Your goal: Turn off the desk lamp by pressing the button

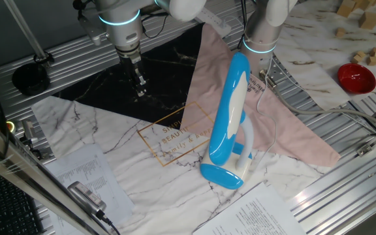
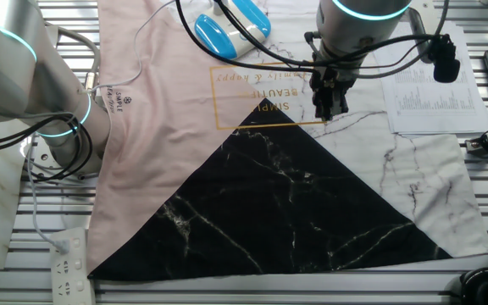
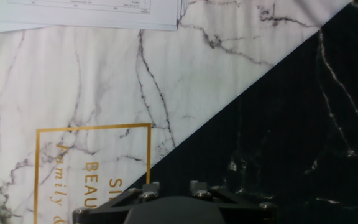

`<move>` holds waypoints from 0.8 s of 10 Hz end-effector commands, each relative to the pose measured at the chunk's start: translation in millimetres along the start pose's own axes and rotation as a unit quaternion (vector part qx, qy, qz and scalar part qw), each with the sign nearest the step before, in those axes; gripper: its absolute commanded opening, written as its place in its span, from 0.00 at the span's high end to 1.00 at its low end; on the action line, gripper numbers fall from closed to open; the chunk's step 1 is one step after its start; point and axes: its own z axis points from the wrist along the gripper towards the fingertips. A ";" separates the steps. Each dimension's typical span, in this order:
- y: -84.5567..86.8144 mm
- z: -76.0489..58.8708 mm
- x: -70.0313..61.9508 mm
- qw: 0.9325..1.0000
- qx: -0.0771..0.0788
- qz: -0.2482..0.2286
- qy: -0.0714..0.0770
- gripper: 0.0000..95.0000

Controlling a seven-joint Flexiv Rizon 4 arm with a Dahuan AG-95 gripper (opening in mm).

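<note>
The fingers [image 1: 140,87] hang over mid-counter [image 1: 109,140], well apart from the lamp [image 1: 230,117]; they are partly parted.

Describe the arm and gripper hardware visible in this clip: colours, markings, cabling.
The arm has glossy silver-white links with glowing cyan rings at the joints. Black cables run along its wrist. The gripper is small, dark metal, with two slim black fingers and visible screws on its base.

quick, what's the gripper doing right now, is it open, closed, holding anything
Gripper: holding nothing, hanging above the mat, well apart from the desk lamp. Partly open.
</note>
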 end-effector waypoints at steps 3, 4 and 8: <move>-0.5 -0.2 0.6 1.000 0.011 0.004 0.000 1.00; -0.5 -0.2 0.6 1.000 0.012 0.005 0.001 1.00; -0.5 -0.2 0.6 1.000 0.011 0.002 0.001 1.00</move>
